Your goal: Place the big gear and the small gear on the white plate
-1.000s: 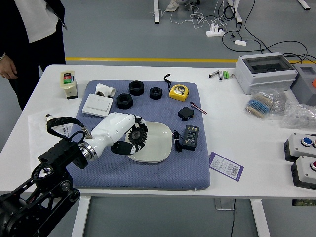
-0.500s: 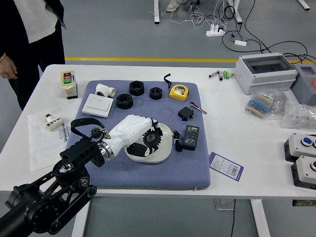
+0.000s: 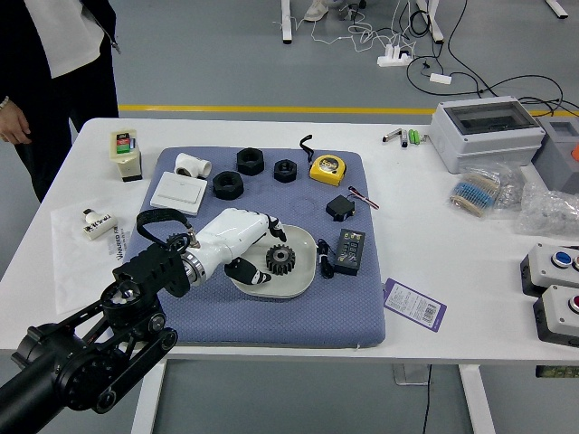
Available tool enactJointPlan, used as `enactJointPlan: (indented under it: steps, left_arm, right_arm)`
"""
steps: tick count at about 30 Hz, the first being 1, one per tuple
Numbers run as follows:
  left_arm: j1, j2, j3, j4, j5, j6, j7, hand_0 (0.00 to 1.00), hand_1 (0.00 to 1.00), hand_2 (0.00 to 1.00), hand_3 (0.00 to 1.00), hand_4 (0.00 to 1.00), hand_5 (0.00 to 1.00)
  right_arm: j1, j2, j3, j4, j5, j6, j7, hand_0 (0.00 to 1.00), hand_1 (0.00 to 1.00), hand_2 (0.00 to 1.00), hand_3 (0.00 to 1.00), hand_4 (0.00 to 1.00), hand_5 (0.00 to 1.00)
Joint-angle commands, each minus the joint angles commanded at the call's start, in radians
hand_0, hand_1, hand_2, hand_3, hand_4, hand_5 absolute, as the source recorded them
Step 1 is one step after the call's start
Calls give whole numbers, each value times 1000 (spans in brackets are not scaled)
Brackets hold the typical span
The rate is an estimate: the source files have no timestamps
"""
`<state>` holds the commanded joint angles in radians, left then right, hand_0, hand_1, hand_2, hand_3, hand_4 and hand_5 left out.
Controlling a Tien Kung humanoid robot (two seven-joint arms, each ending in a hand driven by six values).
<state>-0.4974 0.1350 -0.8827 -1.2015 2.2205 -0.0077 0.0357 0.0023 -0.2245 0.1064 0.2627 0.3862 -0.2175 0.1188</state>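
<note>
A gear is lying on the white plate, and the left hand is gaping wide beside it, gripping nothing! We're seemingly sitting at halfway: no second gear is showing there. A person's hand is hanging idle.

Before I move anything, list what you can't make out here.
Head view:
- Plate's left part: hidden by the left hand.
- Whether the gear on it is big or small: no second gear identifiable to compare.
- Purple-edged card's print: too small.
- Person's head: cut off by the top edge.
- Right hand: out of view.
</note>
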Motion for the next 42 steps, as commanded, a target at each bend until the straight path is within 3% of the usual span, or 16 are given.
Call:
enactJointPlan:
  steps: [9,10,11,15,16,18,21,22,26,27,28,33,34,39,40,42]
  left_arm:
    - [20,16,-70,-53,32,7,8,528,670,761,751,987,53]
    - [24,23,-87,-60,37,0,11,499,666,745,703,876,18]
    - [26,25,-96,-64,39,-3,12,499,666,745,703,876,18]
    - [42,58,-163,-95,48,-49,27,499,666,745,703,876,18]
    - [44,61,-168,-98,48,-54,29,496,665,738,685,783,2]
    - [48,80,-187,-99,48,-87,38,496,665,738,685,783,2]
    - [51,100,-202,-82,48,-138,57,496,665,738,685,783,2]
    - [53,104,-205,-75,48,-151,63,473,638,708,661,686,2]
    - [59,116,-213,-41,48,-192,80,473,638,708,661,686,2]
    - [60,117,-214,-36,48,-195,81,473,638,708,661,686,2]
    - [60,117,-214,-27,48,-196,81,463,612,665,650,618,2]
    - [51,109,-218,15,48,-185,77,463,612,665,650,618,2]
    - [50,109,-218,17,48,-184,77,456,596,651,636,558,2]
    - [39,104,-223,45,48,-168,83,456,596,651,636,558,2]
    - [37,105,-223,49,48,-169,86,450,589,648,624,503,2]
    - [36,108,-223,50,48,-177,94,450,589,648,624,503,2]
  right_arm:
    - [-6,1,-1,0,0,0,0,626,654,747,551,752,706]
    - [-7,1,-1,0,2,0,0,627,654,747,551,753,706]
    - [-7,1,-1,0,2,0,0,627,654,747,551,753,706]
    - [-10,2,-1,-1,2,0,0,627,654,747,551,753,706]
    - [-10,2,-1,-1,2,0,0,627,654,747,551,753,706]
    - [-11,3,-1,-1,3,0,0,627,654,747,551,753,706]
    - [-12,3,-2,-1,2,0,0,627,654,747,551,753,706]
    - [-12,3,-3,-1,3,0,0,627,654,748,551,753,706]
    - [-13,3,-3,-1,4,0,0,627,654,748,551,753,706]
    - [-13,3,-3,-1,4,0,0,627,654,748,551,753,706]
    - [-13,4,-2,-1,5,0,0,628,654,747,552,753,706]
    - [-11,4,-3,0,4,0,-1,628,654,747,552,753,706]
    - [-11,4,-3,0,4,0,-1,627,654,747,552,753,706]
    - [-9,3,-3,0,4,0,-1,627,654,747,552,753,706]
    - [-9,3,-3,0,4,0,-1,627,654,747,552,753,706]
    - [-9,3,-2,0,3,0,-1,627,654,747,552,753,706]
